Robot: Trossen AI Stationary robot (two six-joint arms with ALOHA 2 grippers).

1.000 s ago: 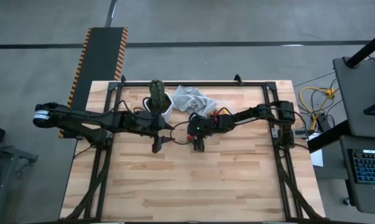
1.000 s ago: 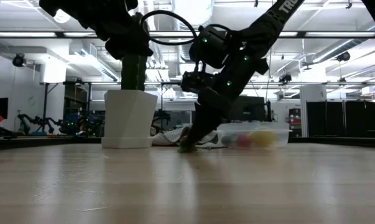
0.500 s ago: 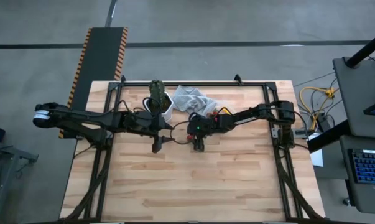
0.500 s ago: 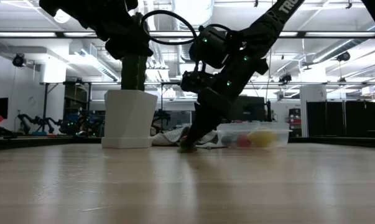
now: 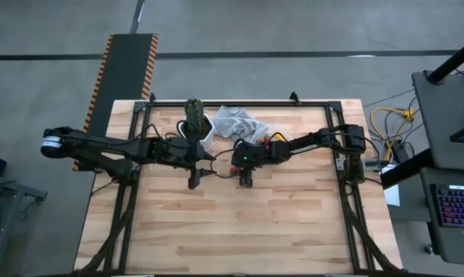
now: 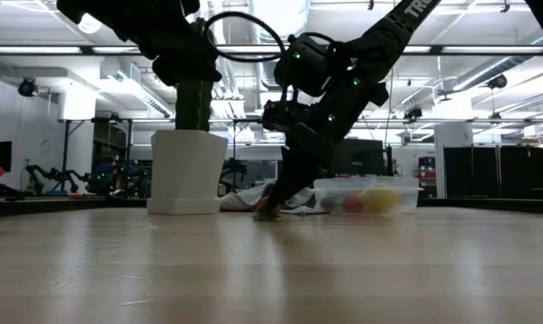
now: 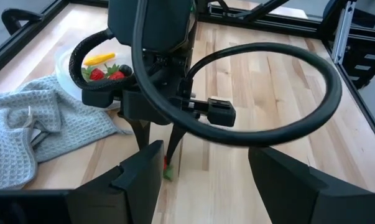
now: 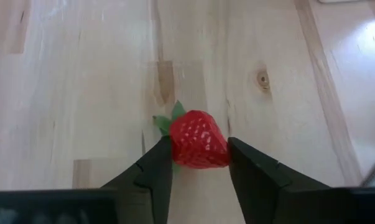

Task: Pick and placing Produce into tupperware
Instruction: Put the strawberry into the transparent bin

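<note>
Right claw [image 8: 199, 163] | clamped on strawberry [image 8: 198, 140] | strawberry between fingers, on table [image 8: 81, 93]

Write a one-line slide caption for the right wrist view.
Right claw closing around a red plastic strawberry on the pale wooden table.

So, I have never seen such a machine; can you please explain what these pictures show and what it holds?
It is a robot with two dark arms at a wooden table. One picture looks down from above, one looks level across the table, and two come from cameras on the wrists. The right gripper has its fingers on both sides of a red strawberry lying on the wood. The left gripper waits open beside it. Behind stand a cactus in a white pot, a grey cloth and a clear tupperware with some produce inside.
</note>
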